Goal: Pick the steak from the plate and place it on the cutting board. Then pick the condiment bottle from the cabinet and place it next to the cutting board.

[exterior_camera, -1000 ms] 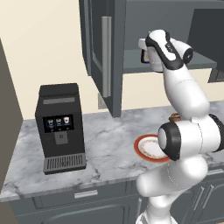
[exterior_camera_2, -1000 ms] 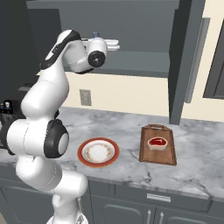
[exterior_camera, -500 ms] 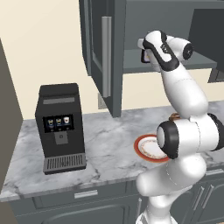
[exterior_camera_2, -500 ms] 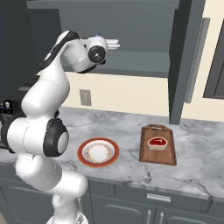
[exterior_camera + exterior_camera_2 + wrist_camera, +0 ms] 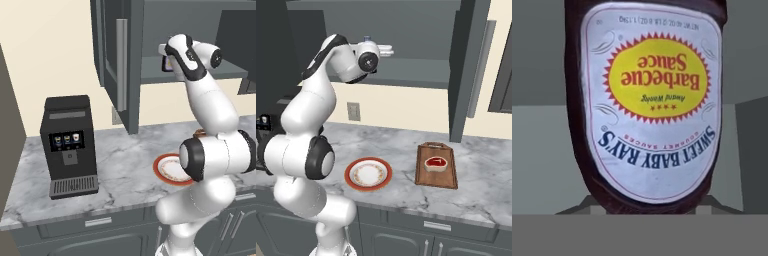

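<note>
- You have the dark grey wall cabinet (image 5: 150,30) across the top of both base views, its door (image 5: 117,65) swung open with a long vertical silver handle (image 5: 121,65) on it, and a grey shelf (image 5: 416,67) inside.
- The marble counter (image 5: 476,185) runs below it, with grey drawers (image 5: 436,227) under its front edge.
- The white arm (image 5: 210,105) rises from the base and reaches up to the shelf, wrist at the cabinet opening.
- A black coffee machine (image 5: 68,145) stands on the counter at about 9 o'clock in the left base view, well apart from the plate.
- In the right base view the brown wooden cutting board (image 5: 437,165) lies on the counter at about 3 o'clock from the plate, handle toward the wall.
- The round red-rimmed plate (image 5: 368,173) sits on the counter just beside the arm's lower joint; its cream centre is bare.
- The condiment bottle (image 5: 649,105) is up at the shelf, right in front of the hand camera: dark brown, with a yellow sunburst label reading "Barbecue Sauce" and "Sweet Baby Ray's", seen upside down there. In the right base view its bluish cap (image 5: 367,38) peeks above the wrist.
- The end effector (image 5: 167,62) is at the bottle, and the dark body runs down between the finger bases at 6 o'clock in the hand view; you can take it as clamped on the bottle.
- The steak (image 5: 436,163), red with a pale fat rim, lies on the cutting board near its middle.
</note>
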Tool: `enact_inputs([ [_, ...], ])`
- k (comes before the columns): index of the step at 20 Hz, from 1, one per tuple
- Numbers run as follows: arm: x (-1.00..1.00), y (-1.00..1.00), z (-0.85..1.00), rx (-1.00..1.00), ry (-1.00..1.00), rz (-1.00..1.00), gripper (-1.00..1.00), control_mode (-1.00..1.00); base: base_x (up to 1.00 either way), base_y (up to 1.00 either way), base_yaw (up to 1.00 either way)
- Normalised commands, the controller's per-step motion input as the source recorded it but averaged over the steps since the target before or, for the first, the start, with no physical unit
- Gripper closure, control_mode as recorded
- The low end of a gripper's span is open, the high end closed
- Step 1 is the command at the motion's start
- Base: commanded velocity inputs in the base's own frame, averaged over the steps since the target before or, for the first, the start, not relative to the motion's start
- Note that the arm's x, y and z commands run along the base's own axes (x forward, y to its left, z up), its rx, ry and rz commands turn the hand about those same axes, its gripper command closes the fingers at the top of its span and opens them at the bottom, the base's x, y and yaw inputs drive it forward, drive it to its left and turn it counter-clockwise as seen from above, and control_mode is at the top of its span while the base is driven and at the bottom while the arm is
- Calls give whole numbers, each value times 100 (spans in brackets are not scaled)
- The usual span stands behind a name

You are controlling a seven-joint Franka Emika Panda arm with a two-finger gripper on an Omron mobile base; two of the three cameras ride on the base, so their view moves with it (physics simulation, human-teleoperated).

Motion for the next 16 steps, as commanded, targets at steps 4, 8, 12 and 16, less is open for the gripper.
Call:
enact_inputs([
  [4, -25, 0, 0, 0, 0, 0, 100, -100, 0, 0, 0],
  [8, -33, 0, 0, 0, 0, 0, 100, -100, 0, 0, 0],
  [12, -38, 0, 2, 0, 0, 0, 100, -100, 0, 0, 0],
  [16, -41, 0, 6, 1, 0, 0, 100, -100, 0, 0, 0],
])
